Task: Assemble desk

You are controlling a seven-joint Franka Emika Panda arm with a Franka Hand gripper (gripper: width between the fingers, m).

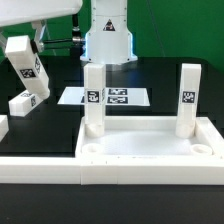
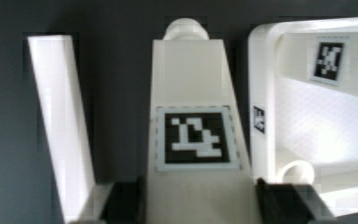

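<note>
Carrying, exterior view: the claw point(image 1: 24, 60) has the held leg point(image 1: 30, 76) tilted above the table point(image 1: 50, 125) at ten o'clock, well apart from the tabletop point(image 1: 140, 150) at four o'clock.
Tabletop, exterior view: two upright legs point(image 1: 93, 98) stand in its far corners, at eleven and one o'clock of the slab; its near corners look free.
Spare leg point(image 1: 22, 103), exterior view: lies on the table at nine o'clock.
Advice, exterior view: I judge the held leg should be righted, centred over a free corner and lowered straight; a tilt could jam it.
Claw point(image 2: 202, 195), wrist view: partly closed, fingers point(image 2: 133, 200) gripping both sides of the held leg point(image 2: 194, 100) next to its tag; tabletop point(image 2: 309, 120) beyond.
</note>
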